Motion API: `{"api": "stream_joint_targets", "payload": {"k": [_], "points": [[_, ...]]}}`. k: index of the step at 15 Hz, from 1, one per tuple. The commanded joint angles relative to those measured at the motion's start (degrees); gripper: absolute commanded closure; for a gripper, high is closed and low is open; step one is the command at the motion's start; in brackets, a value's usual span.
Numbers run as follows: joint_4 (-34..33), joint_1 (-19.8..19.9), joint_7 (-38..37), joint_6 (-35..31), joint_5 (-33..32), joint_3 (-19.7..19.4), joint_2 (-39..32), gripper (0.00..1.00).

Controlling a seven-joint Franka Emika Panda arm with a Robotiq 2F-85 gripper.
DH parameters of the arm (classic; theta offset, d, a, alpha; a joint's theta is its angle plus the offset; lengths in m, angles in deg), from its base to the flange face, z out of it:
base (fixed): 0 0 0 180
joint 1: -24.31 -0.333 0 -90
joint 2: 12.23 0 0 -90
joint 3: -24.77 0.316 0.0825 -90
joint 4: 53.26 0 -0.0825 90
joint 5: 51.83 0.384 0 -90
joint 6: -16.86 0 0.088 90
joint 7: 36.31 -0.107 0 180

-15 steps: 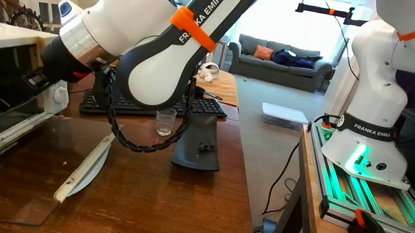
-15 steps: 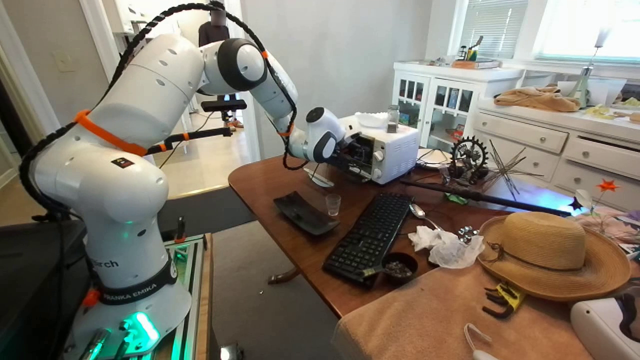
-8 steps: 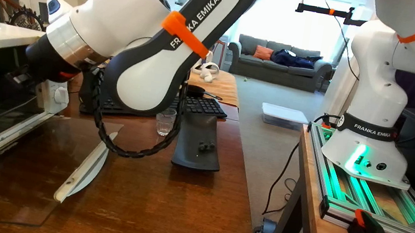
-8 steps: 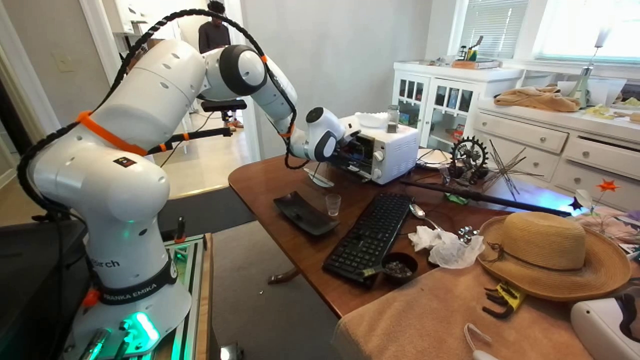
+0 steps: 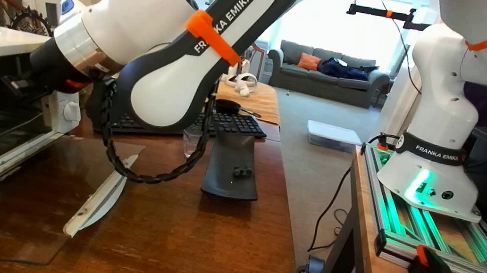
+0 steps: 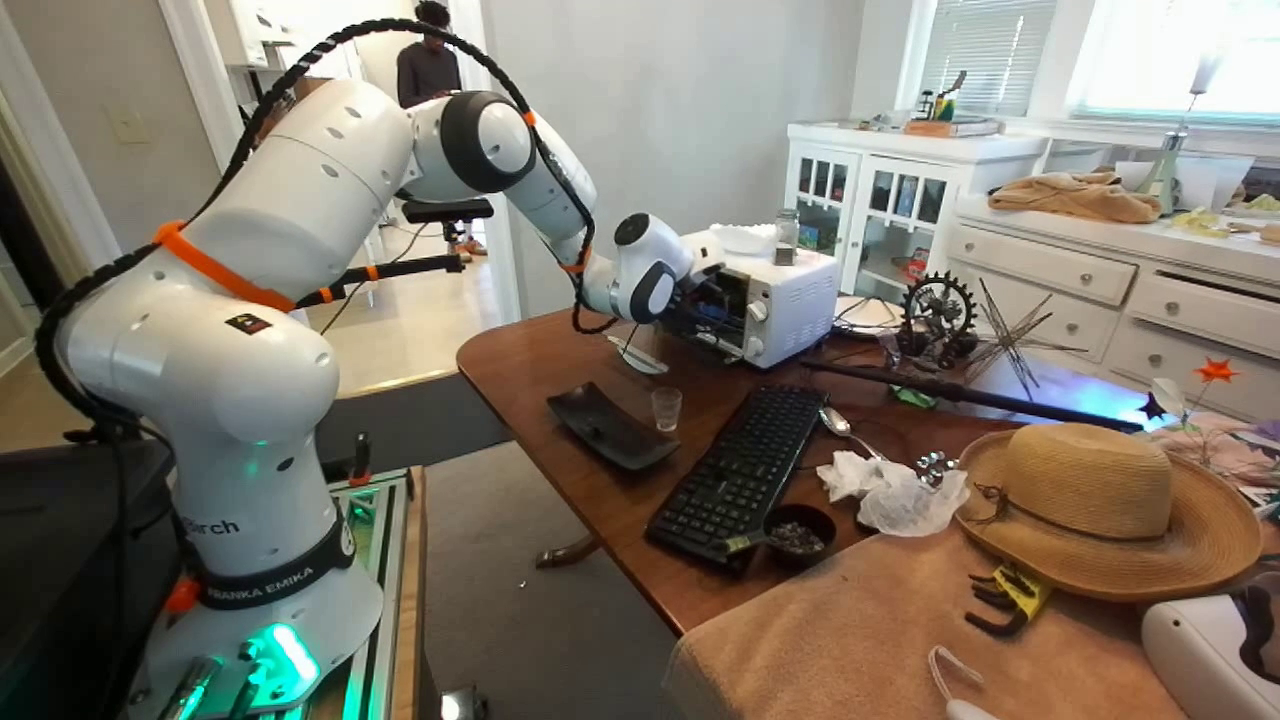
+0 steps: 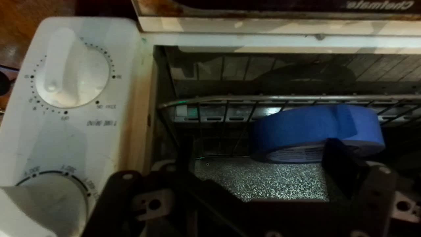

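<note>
Wrist view: we note the black two-fingered end effector w/ fingers spread wide, gripping nothing. Roll of blue tape w/ pale core lies right of centre in the frame, apparently on the thin metal wire rack inside the white box-shaped toaster oven, which stands on the brown wooden worktop.

Technique (our judgement): finger gap is centred left of the roll, so we'd shift frame-right before going deeper, move slowly, keep fingertips off the rack wires & the wrist clear of the oven's top edge.

Unclear: finger at frame-right overlaps roll's lower edge; contact or not, we can't tell. Lower white plastic dial cut off, bottom left. In both ext. views fingertips hard to make out vs. dark oven interior.
</note>
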Motion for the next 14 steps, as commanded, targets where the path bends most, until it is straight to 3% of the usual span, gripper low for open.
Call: {"api": "stream_joint_targets", "payload": {"k": [1, 9, 14], "points": [[-4.4, 0.2, -2.0, 0.7, 1.5, -0.1, -3.5, 0.00], [-10.6, 0.5, -5.5, 5.0, 1.8, 0.2, -6.8, 0.00], [-9.1, -6.9, -11.1, 4.9, 7.6, -8.3, -7.5, 0.00]]}}
